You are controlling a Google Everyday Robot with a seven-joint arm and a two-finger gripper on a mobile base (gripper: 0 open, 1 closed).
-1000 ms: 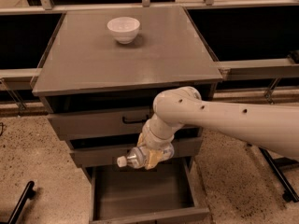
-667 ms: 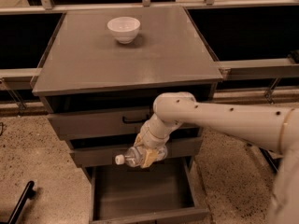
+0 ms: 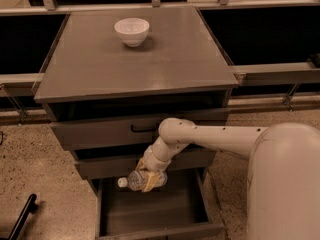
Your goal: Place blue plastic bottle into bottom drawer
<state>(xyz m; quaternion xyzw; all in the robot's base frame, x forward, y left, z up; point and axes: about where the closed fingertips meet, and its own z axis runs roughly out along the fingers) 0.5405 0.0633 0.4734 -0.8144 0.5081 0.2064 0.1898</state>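
Note:
The blue plastic bottle [image 3: 136, 180], clear with a white cap pointing left, lies sideways in my gripper [image 3: 149, 180]. The gripper is shut on it and holds it over the rear part of the bottom drawer [image 3: 150, 216]. That drawer is pulled open, a wide shallow grey box with a bare floor. My white arm reaches in from the right, across the front of the middle drawer [image 3: 110, 166].
A white bowl [image 3: 132, 31] stands at the back of the grey cabinet top [image 3: 140, 59]. The top drawer [image 3: 100, 131] with a black handle is closed. A black bar [image 3: 22, 216] lies on the speckled floor at lower left. Railings run behind the cabinet.
The arm has drawn lower and further in toward the cabinet, carrying the bottle down a little, closer to the open bottom drawer. The bottle stays in the gripper.

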